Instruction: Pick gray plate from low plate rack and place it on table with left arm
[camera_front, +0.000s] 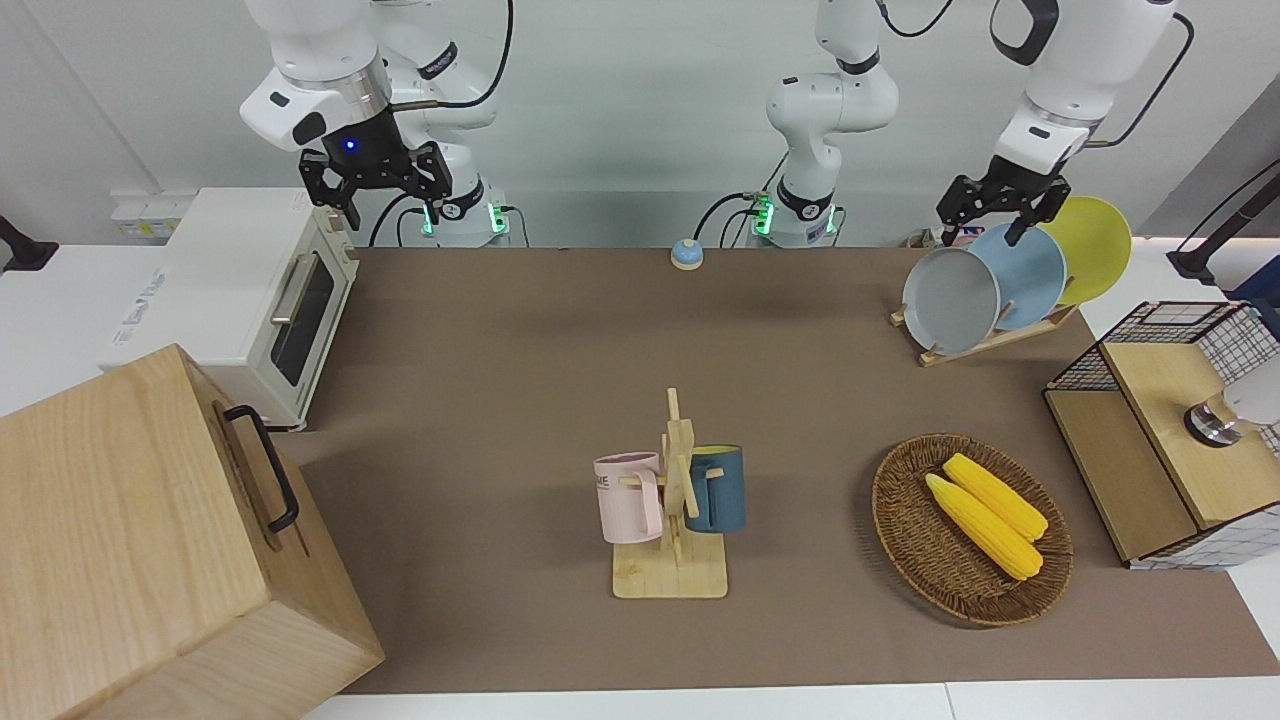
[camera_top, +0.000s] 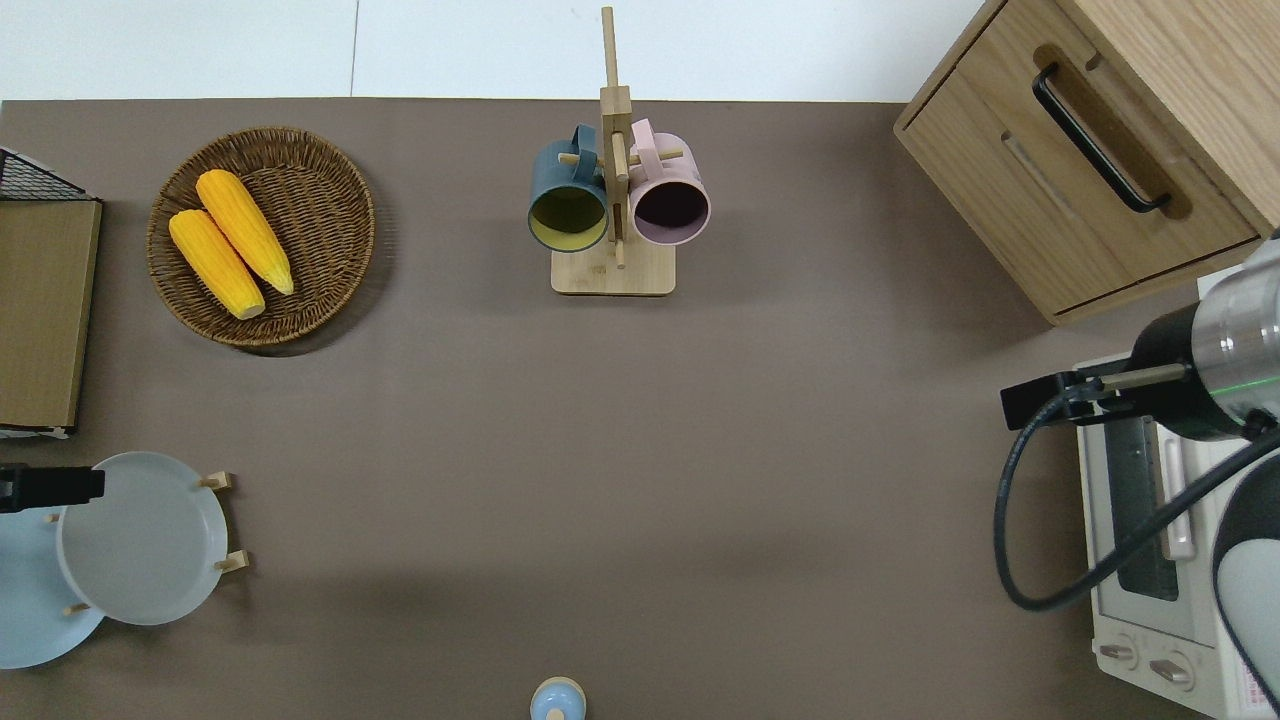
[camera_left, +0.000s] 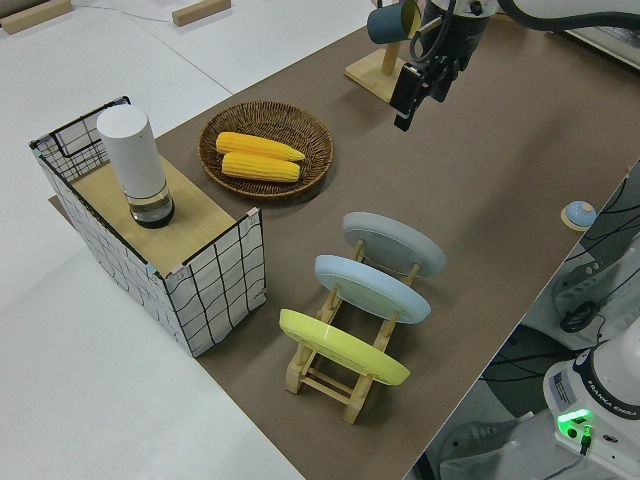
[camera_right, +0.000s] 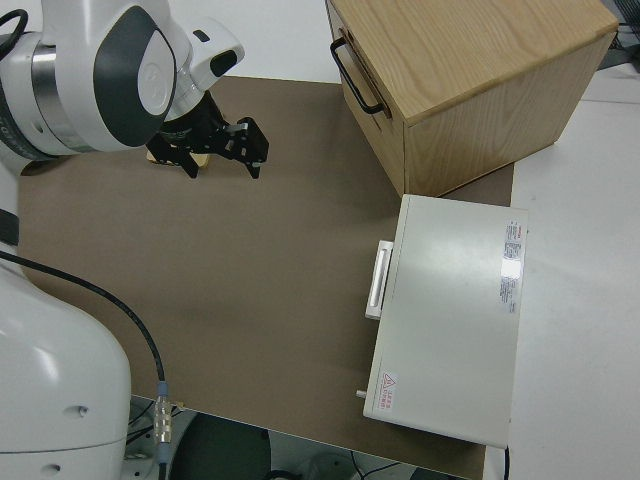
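The gray plate (camera_front: 950, 300) leans in the low plate rack (camera_front: 1000, 337), farthest of its three plates from the left arm's end of the table (camera_front: 500, 350). It also shows in the overhead view (camera_top: 140, 540) and the left side view (camera_left: 395, 245). Beside it stand a light blue plate (camera_front: 1035, 268) and a yellow plate (camera_front: 1098, 245). My left gripper (camera_front: 985, 226) is open and empty in the air over the blue plate's rim. One of its fingers (camera_top: 55, 487) shows at the overhead view's edge. My right gripper (camera_front: 372, 205) is open and parked.
A wicker basket (camera_front: 920, 560) with two corn cobs and a wire-sided box (camera_front: 1150, 450) lie farther from the robots than the rack. A mug stand (camera_front: 672, 520) stands mid-table. A toaster oven (camera_front: 260, 290) and a wooden drawer cabinet (camera_front: 140, 540) fill the right arm's end.
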